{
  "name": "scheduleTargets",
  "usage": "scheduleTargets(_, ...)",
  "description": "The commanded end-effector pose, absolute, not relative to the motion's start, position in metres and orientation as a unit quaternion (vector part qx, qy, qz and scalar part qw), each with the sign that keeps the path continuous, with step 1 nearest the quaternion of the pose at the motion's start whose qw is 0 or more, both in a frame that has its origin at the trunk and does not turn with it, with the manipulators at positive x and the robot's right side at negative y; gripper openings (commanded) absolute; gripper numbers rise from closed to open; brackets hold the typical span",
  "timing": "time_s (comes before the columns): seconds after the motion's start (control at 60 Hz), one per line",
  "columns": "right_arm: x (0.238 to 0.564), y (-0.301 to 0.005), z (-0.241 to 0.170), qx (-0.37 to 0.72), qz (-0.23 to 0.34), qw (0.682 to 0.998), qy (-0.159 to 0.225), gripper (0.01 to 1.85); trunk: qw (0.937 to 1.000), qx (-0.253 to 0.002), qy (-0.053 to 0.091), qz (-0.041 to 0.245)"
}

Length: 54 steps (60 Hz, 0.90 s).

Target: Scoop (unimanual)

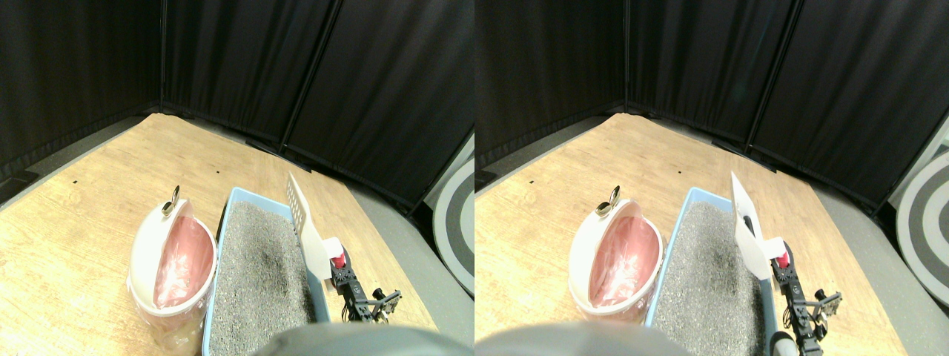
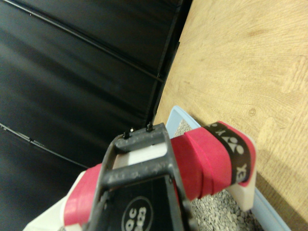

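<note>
A white slotted scoop (image 1: 302, 211) stands tilted in the air over the right rim of the blue litter box (image 1: 239, 195), its blade pointing up and away. My right gripper (image 1: 339, 267) is shut on the scoop's red-wrapped handle (image 2: 207, 161), low at the box's near right side. Grey litter (image 1: 259, 274) fills the box, and I cannot tell whether any lies on the blade. In the wrist view the dark jaw frame lies against the red wrap, with the box rim (image 2: 272, 214) and litter (image 2: 216, 211) beyond it.
A white bin (image 1: 142, 248) with a pink liner (image 1: 182, 263) stands touching the box's left side, a metal clip (image 1: 173, 199) at its far rim. Both rest on a wooden board (image 1: 89, 193). Black curtains close the back. A grey-and-white ringed disc (image 1: 454, 222) lies right.
</note>
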State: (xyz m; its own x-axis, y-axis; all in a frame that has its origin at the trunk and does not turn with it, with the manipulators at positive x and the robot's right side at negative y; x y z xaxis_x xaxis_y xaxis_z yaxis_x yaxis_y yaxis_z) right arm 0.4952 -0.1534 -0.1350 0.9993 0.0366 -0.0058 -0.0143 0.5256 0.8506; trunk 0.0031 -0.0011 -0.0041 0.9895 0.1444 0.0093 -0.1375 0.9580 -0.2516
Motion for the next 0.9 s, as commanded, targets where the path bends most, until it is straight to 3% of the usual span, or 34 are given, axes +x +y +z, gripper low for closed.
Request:
scheduleTargets(0.017, 0.497, -0.150, -0.123, 0.507, 0.028, 0.862, -0.018, 0.06, 0.9890, -0.126, -0.025, 0.073)
scheduleTargets(0.2, 0.497, -0.150, -0.122, 0.433, 0.046, 0.899, -0.041, 0.06, 0.9894, -0.125, -0.025, 0.070)
scheduleTargets(0.4, 0.495, -0.150, -0.118, 0.367, 0.058, 0.927, -0.041, 0.06, 0.9886, -0.129, -0.022, 0.074)
scheduleTargets(0.55, 0.489, -0.146, -0.106, 0.175, 0.104, 0.978, -0.053, 0.06, 0.9871, -0.136, -0.021, 0.082)
scheduleTargets(0.9, 0.499, -0.129, -0.073, 0.056, 0.151, 0.986, -0.033, 0.06, 0.9825, -0.153, -0.022, 0.104)
